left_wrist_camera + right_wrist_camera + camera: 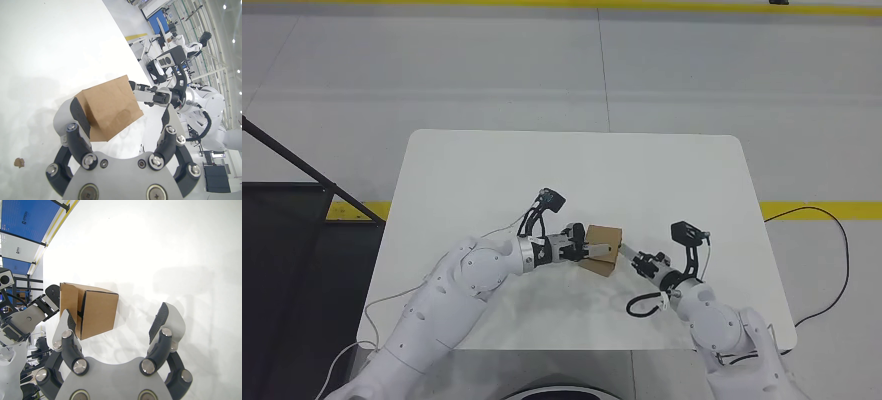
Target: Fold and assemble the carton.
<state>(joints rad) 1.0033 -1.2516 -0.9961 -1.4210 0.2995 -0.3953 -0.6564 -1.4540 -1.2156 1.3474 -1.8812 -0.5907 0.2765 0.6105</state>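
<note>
One carton (600, 250), flap seam facing right hand (635, 262).

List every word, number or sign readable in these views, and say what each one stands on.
carton: no print on the faces that show.
blue banner: one short brand mark in dark letters, not quoted here.
white banner: one short brand mark in dark letters, not quoted here.
small monitor in the room behind: too small to read.
</note>
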